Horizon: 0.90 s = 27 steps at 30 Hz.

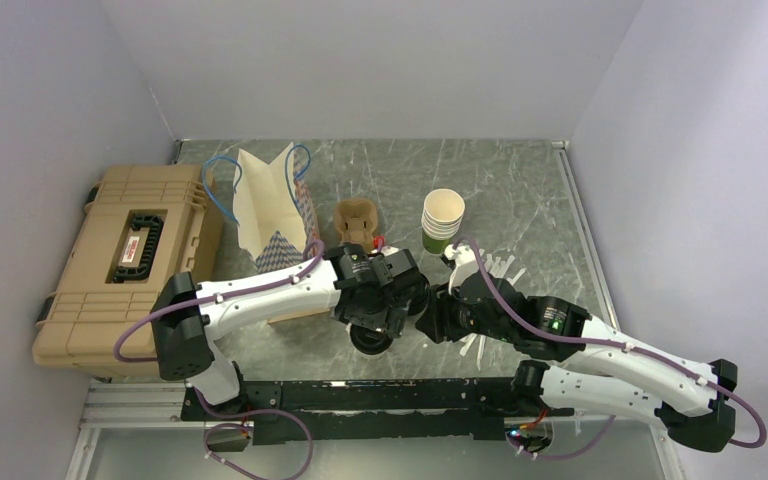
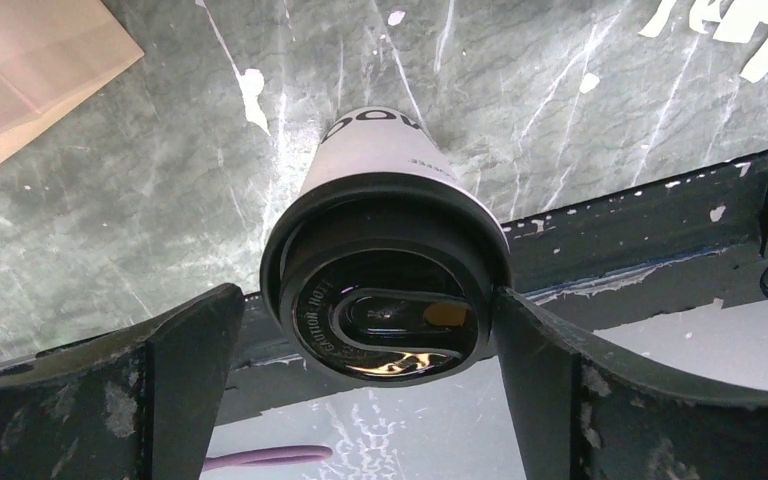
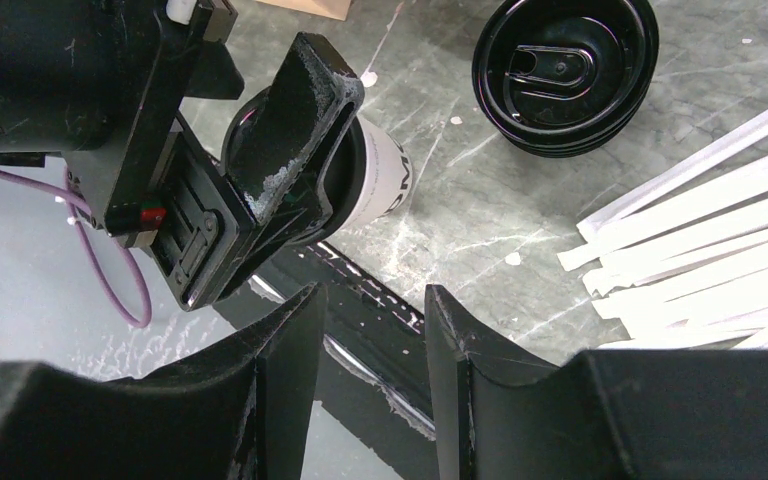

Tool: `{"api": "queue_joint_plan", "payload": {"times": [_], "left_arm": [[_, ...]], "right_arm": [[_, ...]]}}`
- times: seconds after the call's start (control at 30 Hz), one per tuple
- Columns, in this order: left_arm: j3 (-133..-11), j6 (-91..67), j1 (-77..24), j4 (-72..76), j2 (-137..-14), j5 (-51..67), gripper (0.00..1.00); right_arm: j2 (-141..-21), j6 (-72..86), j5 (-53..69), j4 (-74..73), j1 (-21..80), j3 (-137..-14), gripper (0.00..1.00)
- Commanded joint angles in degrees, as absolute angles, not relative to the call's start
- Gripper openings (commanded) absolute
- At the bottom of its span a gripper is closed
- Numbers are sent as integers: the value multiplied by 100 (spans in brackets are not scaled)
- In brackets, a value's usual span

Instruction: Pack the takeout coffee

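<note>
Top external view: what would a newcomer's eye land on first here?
Low in the middle, the left gripper straddles a black-lidded paper cup, jaws open. Farther back are a paper bag with blue handles and a stack of lidless cups. A tan hard case sits far left.

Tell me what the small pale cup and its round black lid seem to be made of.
The small pale cup: probably paper, matte, with printed letters on its wall. The round black lid: likely plastic, glossy; it shows bright reflections and moulded raised lettering.
</note>
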<state>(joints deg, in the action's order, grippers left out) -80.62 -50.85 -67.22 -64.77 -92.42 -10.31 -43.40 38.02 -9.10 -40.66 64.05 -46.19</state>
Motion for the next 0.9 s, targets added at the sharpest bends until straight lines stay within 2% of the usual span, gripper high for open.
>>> {"api": "queue_joint_plan", "payload": {"times": [0.0, 0.57, 0.7, 0.87], "left_arm": [[-8294, -5039, -6768, -6564, -9143, -1170, 100], [-8256, -5297, -6794, -6742, -8383, -1405, 99], [-7828, -5555, -6794, -6748, -7883, -1522, 88], [-7368, -5768, -6794, -6781, -7431, -1557, 82]], "right_arm": [[-4314, 3836, -1046, -3981, 6407, -4742, 45], [-4632, 3712, -915, -3918, 6412, -5016, 44], [-4840, 3655, -800, -3809, 6416, -5151, 41], [-5287, 3562, -701, -3763, 6501, -5444, 41]]}}
